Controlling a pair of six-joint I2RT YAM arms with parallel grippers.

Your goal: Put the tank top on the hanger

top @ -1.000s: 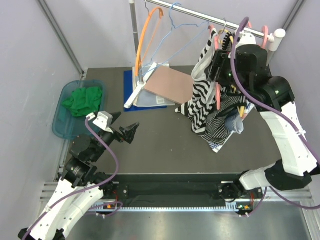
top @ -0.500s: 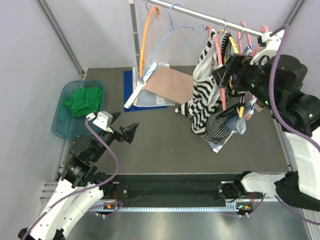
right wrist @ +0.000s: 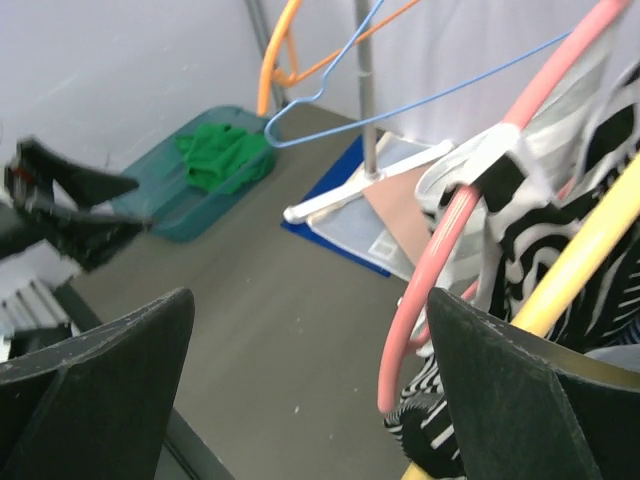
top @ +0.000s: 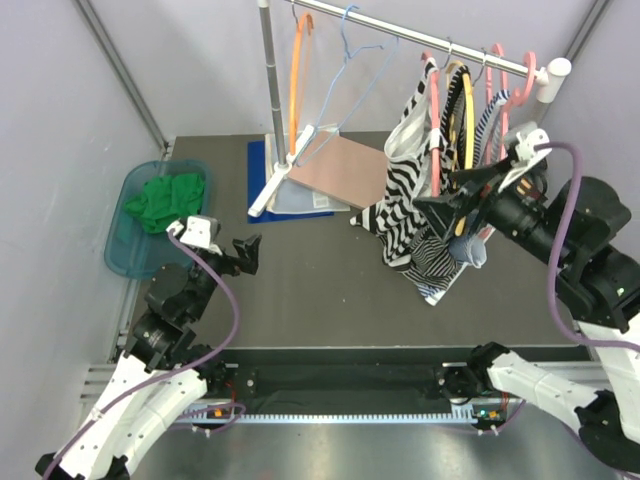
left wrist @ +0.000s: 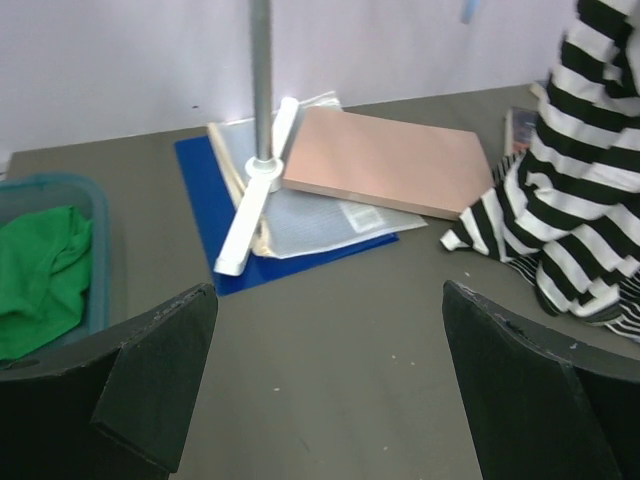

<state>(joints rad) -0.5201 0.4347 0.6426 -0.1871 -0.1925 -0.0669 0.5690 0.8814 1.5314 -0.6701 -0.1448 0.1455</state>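
Salmon-pink hanger appears hooked on rail, tank top draped on it, hem touching table | change: right gripper has let go, jaws wide, backed off, empty | left gripper spread, moving | judgement: hanging looks done.

— How is your left side sitting?
— Your left arm is folded low at about 7 o'clock in the overhead view. Its left gripper points toward 2 o'clock, jaws spread wide and holding nothing.
— And your right?
— Your right arm rises from 5 o'clock, with its bulk at 3 o'clock. Your right gripper reaches toward 9 o'clock, jaws apart and gripping nothing.
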